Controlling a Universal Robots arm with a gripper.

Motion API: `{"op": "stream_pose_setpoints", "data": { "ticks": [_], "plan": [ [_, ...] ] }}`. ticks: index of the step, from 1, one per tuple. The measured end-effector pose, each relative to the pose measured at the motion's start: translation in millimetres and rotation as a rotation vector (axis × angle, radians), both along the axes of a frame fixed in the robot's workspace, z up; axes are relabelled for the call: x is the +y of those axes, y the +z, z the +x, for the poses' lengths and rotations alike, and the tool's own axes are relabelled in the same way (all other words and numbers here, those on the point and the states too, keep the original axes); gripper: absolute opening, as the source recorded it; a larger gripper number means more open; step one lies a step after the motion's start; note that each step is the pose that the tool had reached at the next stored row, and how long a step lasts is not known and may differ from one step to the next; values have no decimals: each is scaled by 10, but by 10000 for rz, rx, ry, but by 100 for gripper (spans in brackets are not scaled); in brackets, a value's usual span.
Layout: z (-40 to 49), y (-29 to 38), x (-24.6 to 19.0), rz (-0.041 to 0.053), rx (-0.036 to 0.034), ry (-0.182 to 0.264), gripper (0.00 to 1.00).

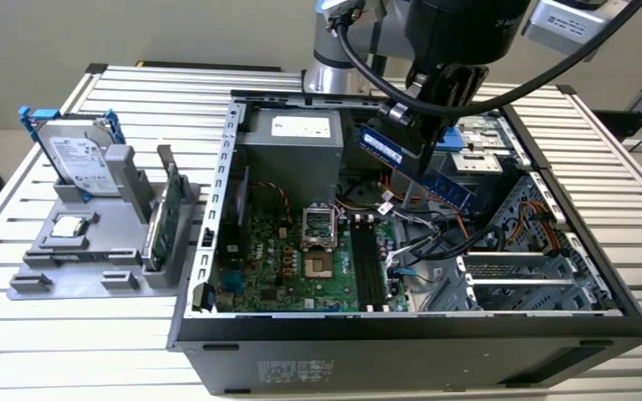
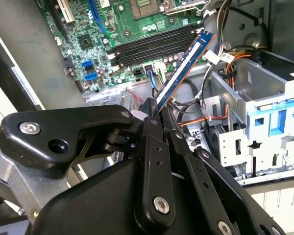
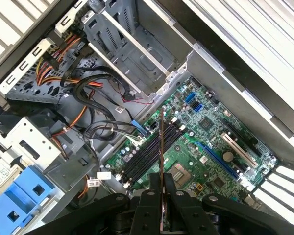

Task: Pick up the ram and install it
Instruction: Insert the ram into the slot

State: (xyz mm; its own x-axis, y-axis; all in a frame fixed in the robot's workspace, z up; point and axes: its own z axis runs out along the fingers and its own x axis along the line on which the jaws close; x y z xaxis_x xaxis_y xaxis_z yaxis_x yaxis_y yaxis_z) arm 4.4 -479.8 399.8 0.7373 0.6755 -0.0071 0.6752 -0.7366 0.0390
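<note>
Gripper (image 1: 408, 125) clamped on the memory stick (image 1: 416, 165), seen tilted in the exterior view. The first wrist view shows the stick edge-on, with black slots (image 3: 147, 155) beneath the fingertips.

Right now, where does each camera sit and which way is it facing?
Exterior view: off the arm, looking down into the open case; arm and pincer, clamping the ram, show.
Second wrist view: at the wrist, looking along pincer and ram toward the memory slots.
First wrist view: at the wrist, looking down the ram's edge; pincer shows.
All share ram and memory slots.
</note>
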Motion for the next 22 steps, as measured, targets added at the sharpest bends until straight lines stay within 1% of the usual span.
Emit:
{"op": "stream_pose_setpoints", "data": {
  "ticks": [9,11,13,19,22],
  "plan": [
    [0,0,0,1,0,-16,0],
    [0,-1,0,1,0,-89,0],
    [0,-5,1,2,0,-345,0],
    [0,-25,0,1,0,-1295,0],
    [0,-30,0,-1,0,-1563,0]
  ]
}}
